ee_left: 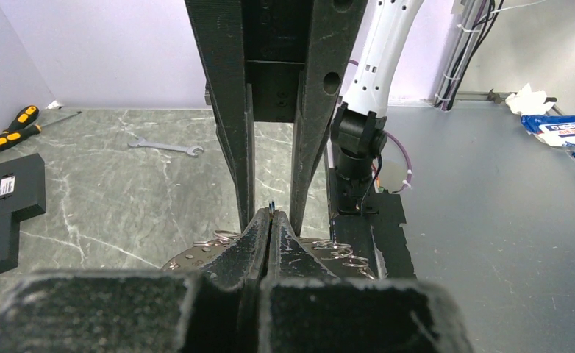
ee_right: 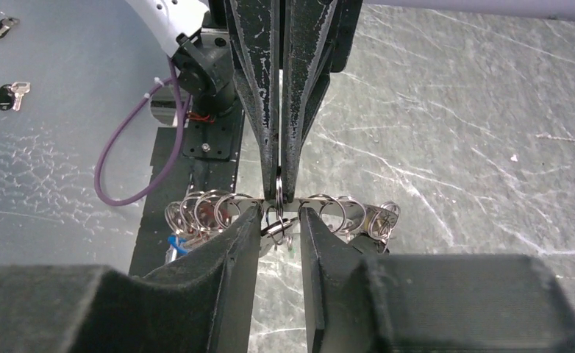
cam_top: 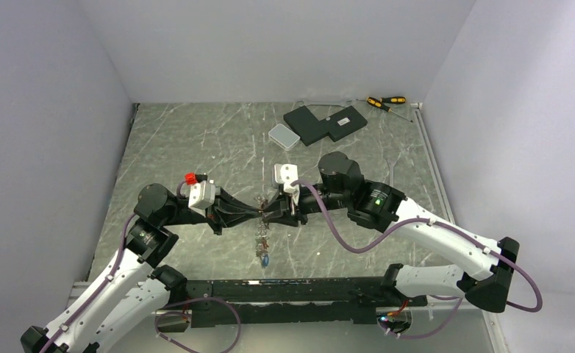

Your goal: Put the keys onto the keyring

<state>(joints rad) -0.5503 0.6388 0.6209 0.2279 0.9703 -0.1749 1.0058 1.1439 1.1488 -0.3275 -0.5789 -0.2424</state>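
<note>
Closest to the lens in the right wrist view, the black ribbed jaws of the right gripper (ee_right: 279,212) stand spread with a clear gap. They sit one on each side of a small wire split ring (ee_right: 275,224). That ring is at the rim of the large flat silver metal keyring (ee_right: 321,200), which runs crosswise just beyond those jaws and carries a row of similar wire loops.

From the opposite side, the left gripper (ee_right: 279,187) has its jaws pressed tight together, pinching the split ring right at the rim. Whether they also bite the plate itself I cannot tell. So the keyring lies across the tips of both grippers, which meet at the same spot on it. It hangs well clear of the grey marbled table (cam_top: 196,140).

The step looks like working this ring through a rim hole. To do it well, the left pinch should hold firm. The right jaws should close gently on the wire of the ring between them. Hurry risks twisting the plate out of the pinch.

Tiny metal keys (cam_top: 264,248), one with a blue plastic head, trail from the keyring toward the arm bases. Two loose keys (ee_right: 11,94) lie well apart on the pale surface past an arm's base, not yet on the ring.
</note>
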